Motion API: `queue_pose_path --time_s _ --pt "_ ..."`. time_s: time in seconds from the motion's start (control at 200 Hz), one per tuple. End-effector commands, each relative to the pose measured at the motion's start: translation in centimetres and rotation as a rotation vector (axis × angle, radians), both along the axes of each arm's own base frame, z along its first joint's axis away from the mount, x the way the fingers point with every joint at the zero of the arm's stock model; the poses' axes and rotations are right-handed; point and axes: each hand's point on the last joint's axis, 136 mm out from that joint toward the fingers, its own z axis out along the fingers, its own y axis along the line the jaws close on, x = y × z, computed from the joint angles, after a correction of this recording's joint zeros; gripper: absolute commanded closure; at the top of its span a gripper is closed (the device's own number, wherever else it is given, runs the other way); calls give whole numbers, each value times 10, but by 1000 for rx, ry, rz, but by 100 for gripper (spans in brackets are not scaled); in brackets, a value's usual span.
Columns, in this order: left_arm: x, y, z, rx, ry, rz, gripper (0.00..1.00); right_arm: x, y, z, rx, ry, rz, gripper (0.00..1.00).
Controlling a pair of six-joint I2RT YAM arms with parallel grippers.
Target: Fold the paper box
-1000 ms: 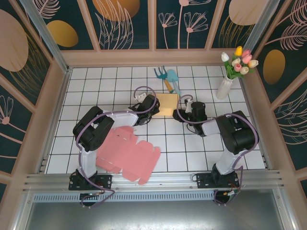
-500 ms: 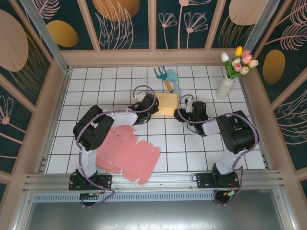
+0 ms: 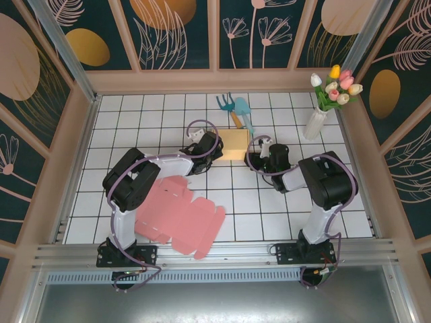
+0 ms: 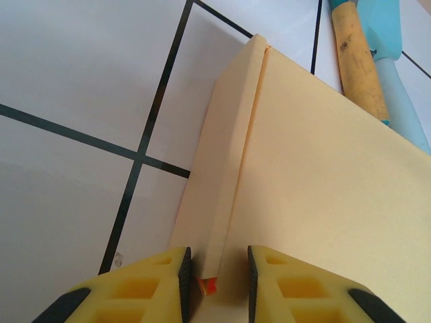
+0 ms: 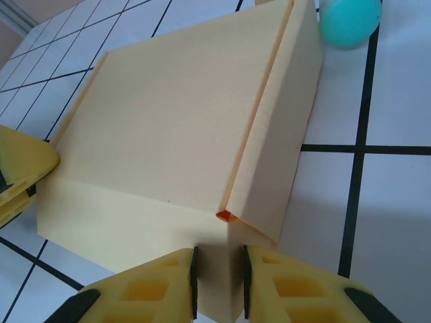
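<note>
A cream-yellow paper box (image 3: 234, 145) lies mid-table with its side walls folded up. My left gripper (image 3: 214, 151) is at the box's left edge. In the left wrist view the box (image 4: 323, 182) runs away from the left gripper (image 4: 217, 269), whose jaws stand narrow around the near end of a folded wall. My right gripper (image 3: 253, 159) is at the box's right corner. In the right wrist view the right gripper (image 5: 219, 269) is shut on a paper flap just below the side wall's end, with the box (image 5: 168, 128) beyond it.
A flat pink paper blank (image 3: 178, 215) lies near the left arm's base. Teal garden tools with a wooden handle (image 3: 236, 111) lie just behind the box. A white vase of tulips (image 3: 316, 121) stands at the back right. Walls enclose the tiled table.
My right gripper has narrowed onto the box's right corner flap and edged slightly left. The left gripper has kept its place and its hold.
</note>
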Motion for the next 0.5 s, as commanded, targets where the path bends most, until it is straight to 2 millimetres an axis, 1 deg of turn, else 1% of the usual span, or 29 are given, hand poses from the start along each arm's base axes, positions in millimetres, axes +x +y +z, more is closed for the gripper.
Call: queue_pose_path --time_s 0.0,0.155,0.375,0.49 --pt "-72 53 -107 267 355 -50 73 -13 -6 -37 -64 70 -12 75" --pt "-72 53 -108 267 356 -50 73 -11 -3 -39 -7 81 6 75" --pt "-73 52 -107 255 358 -56 75 -10 -3 -36 44 93 -10 74" --pt "-77 46 -102 209 361 -77 75 -10 -6 -36 76 138 -51 74"
